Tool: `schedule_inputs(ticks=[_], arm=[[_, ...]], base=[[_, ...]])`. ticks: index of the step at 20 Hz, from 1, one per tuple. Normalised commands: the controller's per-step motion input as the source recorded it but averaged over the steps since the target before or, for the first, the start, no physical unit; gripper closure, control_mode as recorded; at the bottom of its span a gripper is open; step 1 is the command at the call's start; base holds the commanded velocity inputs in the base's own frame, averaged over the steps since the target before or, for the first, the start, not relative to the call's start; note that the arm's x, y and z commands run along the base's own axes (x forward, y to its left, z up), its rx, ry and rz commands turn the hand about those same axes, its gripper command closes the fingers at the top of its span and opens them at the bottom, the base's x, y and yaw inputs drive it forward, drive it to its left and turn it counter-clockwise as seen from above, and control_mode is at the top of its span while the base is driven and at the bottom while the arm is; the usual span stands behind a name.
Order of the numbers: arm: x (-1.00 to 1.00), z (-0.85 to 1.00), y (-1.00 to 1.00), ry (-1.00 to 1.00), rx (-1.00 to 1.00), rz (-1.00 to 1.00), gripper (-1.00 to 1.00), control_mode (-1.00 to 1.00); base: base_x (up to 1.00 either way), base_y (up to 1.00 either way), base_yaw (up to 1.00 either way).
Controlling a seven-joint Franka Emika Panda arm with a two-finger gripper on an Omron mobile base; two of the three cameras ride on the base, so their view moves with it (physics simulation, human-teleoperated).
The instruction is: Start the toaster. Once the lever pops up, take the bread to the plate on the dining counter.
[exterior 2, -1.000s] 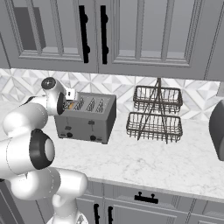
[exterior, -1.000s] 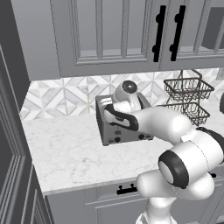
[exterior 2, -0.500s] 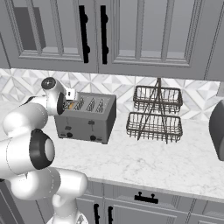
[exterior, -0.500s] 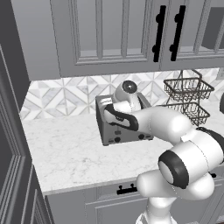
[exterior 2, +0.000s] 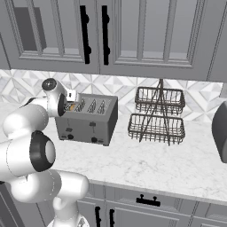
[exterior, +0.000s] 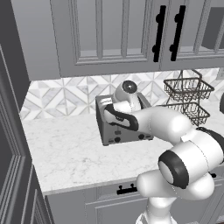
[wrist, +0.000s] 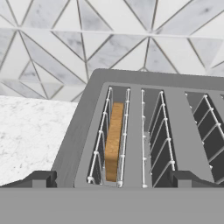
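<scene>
Left base view: a boxy grey toaster (exterior: 124,122) stands on a white marble-look counter (exterior: 70,153) against a patterned tile wall. The white robot arm reaches from the lower right and bends over the toaster, its wrist hiding most of the toaster's top.

Right base view: the toaster (exterior 2: 88,119) shows four slots on top and dark levers and knobs on its front. The gripper (exterior 2: 71,99) hangs over the left end, and a sliver of golden bread (exterior 2: 70,107) peeks from the leftmost slot. A two-tier wire basket rack (exterior 2: 157,115) stands just to the right.

Hand view: looking down into the slots, the bread slice (wrist: 113,141) stands on edge, deep in the leftmost slot between wire guides. The two dark fingertips (wrist: 41,178) sit wide apart at the bottom corners, holding nothing.

The slice looks light, dry and crumbly, likely to crack under a hard squeeze. Its exposed top crust edge seems the only place to pinch, gently across its thin faces.
</scene>
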Motion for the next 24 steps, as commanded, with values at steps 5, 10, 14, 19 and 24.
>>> schedule_inputs(ticks=[5,10,14,19,24], arm=[[0.0,0.0,0.0,0.0,0.0,0.0,-1.0,-1.0],[0.0,0.0,0.0,0.0,0.0,0.0,-1.0,-1.0],[0.0,0.0,0.0,0.0,0.0,0.0,-1.0,-1.0],[0.0,0.0,0.0,0.0,0.0,0.0,-1.0,-1.0],[0.0,0.0,0.0,0.0,0.0,0.0,-1.0,-1.0]], base=[[0.0,0.0,0.0],[0.0,0.0,0.0],[0.0,0.0,0.0],[0.0,0.0,0.0],[0.0,0.0,0.0]])
